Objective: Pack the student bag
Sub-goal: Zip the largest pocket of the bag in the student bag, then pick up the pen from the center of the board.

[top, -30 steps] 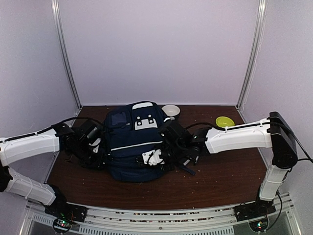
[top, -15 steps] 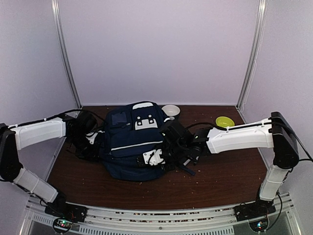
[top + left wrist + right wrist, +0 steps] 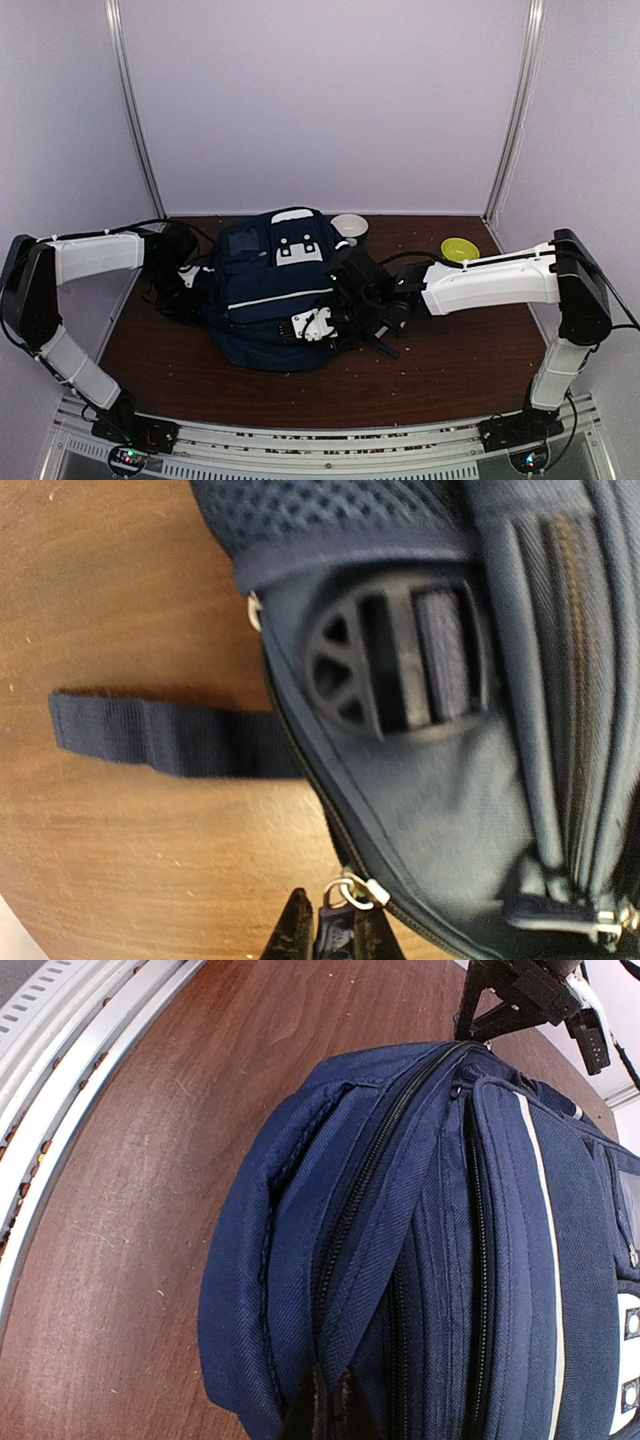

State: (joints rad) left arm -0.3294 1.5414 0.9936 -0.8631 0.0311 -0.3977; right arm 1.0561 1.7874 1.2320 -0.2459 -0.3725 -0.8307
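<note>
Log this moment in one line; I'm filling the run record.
left hand: shut on zipper pull | right hand: shut on student bag

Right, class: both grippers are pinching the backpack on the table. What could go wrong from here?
The left gripper pinches only the small zipper pull, so it may slip free under a pull. The right gripper holds just a thin fold of the student bag; if that gives, the bag may slide instead of the zip running. The loose strap on the table could snag.
</note>
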